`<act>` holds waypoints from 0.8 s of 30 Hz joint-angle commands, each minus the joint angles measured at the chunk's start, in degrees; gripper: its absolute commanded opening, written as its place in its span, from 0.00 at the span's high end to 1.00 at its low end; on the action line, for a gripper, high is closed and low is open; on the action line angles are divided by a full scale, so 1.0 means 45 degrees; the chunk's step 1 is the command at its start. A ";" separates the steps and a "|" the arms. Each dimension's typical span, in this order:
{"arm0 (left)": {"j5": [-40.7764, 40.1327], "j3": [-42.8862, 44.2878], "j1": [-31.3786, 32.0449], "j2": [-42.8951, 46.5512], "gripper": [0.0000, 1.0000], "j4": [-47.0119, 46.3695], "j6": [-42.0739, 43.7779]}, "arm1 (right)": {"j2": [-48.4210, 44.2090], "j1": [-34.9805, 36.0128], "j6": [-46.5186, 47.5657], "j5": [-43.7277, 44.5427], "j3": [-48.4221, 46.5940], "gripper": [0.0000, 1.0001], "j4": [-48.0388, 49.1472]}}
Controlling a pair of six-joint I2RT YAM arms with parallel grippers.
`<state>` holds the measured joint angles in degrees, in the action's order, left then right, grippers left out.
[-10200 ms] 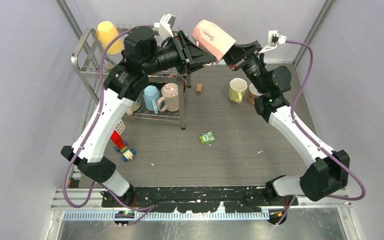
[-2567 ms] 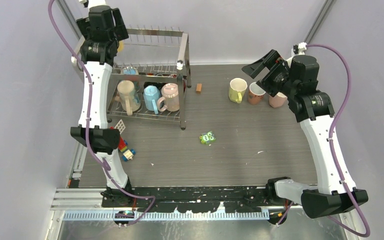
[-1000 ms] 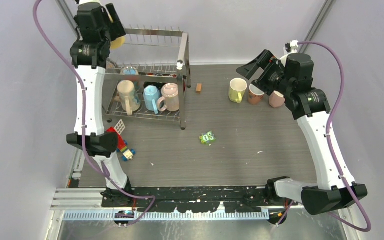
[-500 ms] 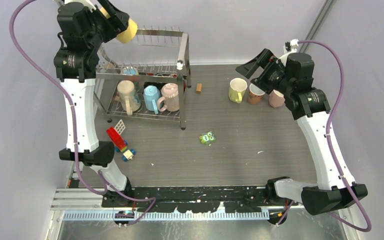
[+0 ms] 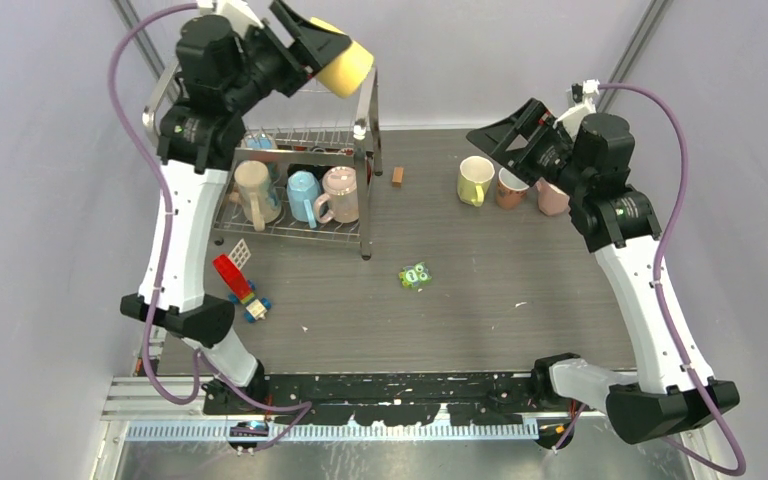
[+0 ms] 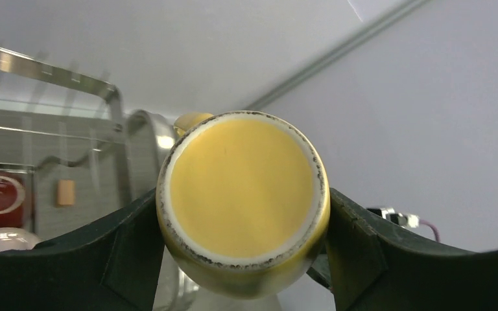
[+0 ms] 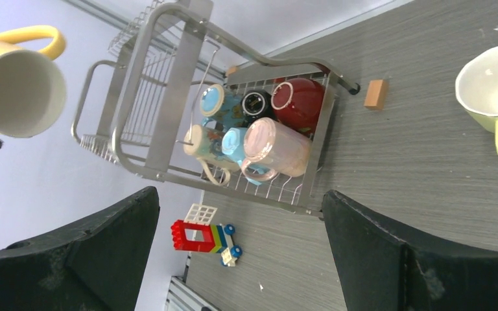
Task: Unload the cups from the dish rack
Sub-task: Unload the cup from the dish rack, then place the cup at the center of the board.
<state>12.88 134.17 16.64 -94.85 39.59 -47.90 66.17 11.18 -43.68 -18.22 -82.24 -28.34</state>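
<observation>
Top external view: the left gripper holds a yellow mug in the air over the right end of the dish rack, while the right gripper hangs wide open and holds nothing
Both left jaws press on the yellow mug's sides; its flat base fills the left wrist view and its mouth faces right. The steel rack stands at the far left of the table. Its lower tier holds a beige mug, a light blue mug and a pink mug in the near row. The right wrist view shows a red mug and two more behind them. At the far right of the table a lime mug, an orange mug and another pink mug stand in a row, partly under the right arm. Toy blocks lie near the rack, a green cube mid-table
</observation>
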 commanded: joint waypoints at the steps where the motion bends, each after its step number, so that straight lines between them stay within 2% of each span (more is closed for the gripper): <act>1: 0.1373 -0.0229 0.0825 0.0041 1.00 -0.3117 -0.2069 | -0.0890 0.0198 -0.0234 -0.0730 0.0315 0.00 0.1906; 12: 0.2257 -0.0973 0.2632 -0.0983 1.00 -0.4908 -0.4486 | -0.1796 0.0574 -0.0638 -0.0963 0.0739 0.00 0.3386; 16: 0.2727 -0.1715 0.2946 -0.1118 1.00 -0.6426 -0.5761 | -0.1767 0.0786 -0.0672 -0.0763 0.0868 0.01 0.3538; 20: 0.3176 -0.2125 0.3278 -0.1245 1.00 -0.7353 -0.6730 | -0.1593 0.0809 -0.1107 -0.0688 0.1038 0.06 0.3812; 24: 0.3430 -0.2775 0.3594 -0.1133 1.00 -0.8137 -0.7333 | -0.1297 0.0808 -0.1857 -0.0681 0.1102 0.17 0.4340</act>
<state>25.17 122.13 31.68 -102.35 16.82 -75.31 59.44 14.55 -48.45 -21.32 -77.34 -14.09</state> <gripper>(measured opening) 0.765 0.867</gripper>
